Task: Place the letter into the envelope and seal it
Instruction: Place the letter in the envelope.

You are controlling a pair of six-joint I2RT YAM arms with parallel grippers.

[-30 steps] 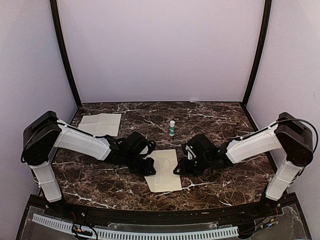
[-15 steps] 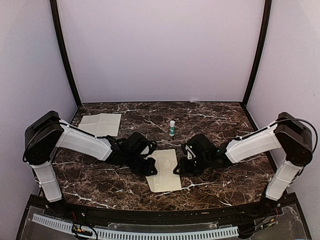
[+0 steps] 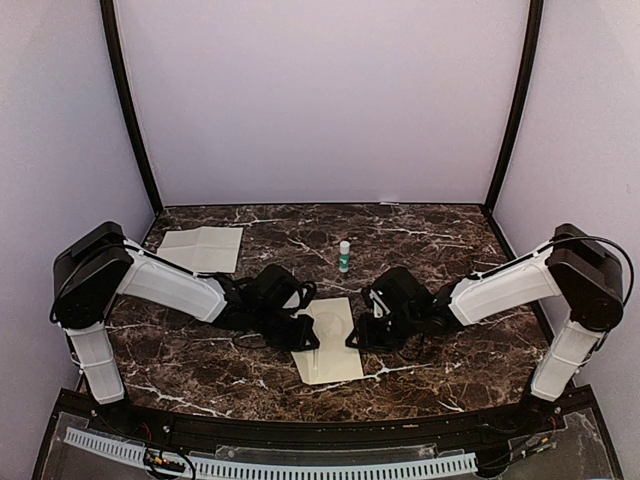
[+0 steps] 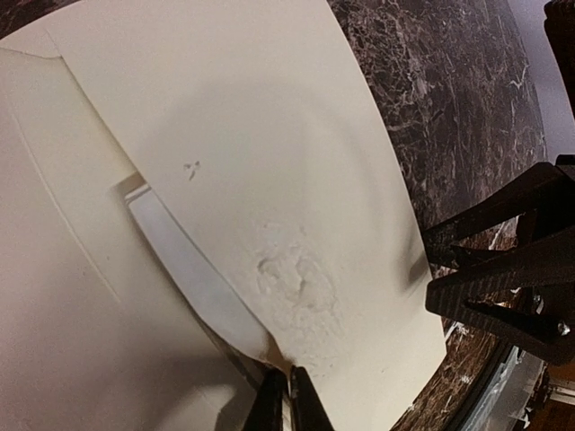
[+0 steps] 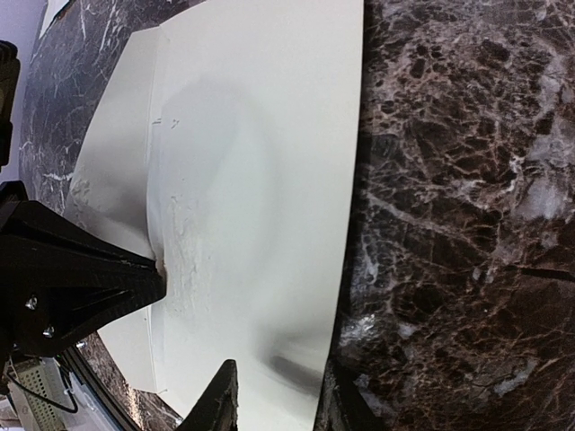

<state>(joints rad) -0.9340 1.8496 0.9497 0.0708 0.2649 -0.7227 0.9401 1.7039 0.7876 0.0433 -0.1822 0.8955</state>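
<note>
one dark marble table point(image 3: 450, 375), seen from above, with two white and black robot arms reaching in from the near corners. on it lie one cream envelope point(image 3: 330, 352), one white letter point(image 3: 202, 248) and one small glue stick point(image 3: 344, 256) with a green base.

the envelope lies at the middle of the table, near the front edge, between the two grippers. the letter lies flat and unfolded at the back left, well apart from the envelope and from both grippers. the glue stick stands upright behind the envelope, near it but not touching it.

the left gripper point(image 4: 287, 395) sits at the envelope's left side. its two fingers are pressed together and pinch a pale strip beside a wrinkled spot, where the paper is lifted a little. the strip point(image 4: 193, 269) runs along a folded edge of the envelope.

the right gripper point(image 5: 277, 377) sits at the envelope's right edge. its fingers point(image 5: 220, 404) are spread part way: one is over the cream paper, the other is at the edge, over the marble. the edge of the envelope runs between them, and they do not pinch it.
</note>
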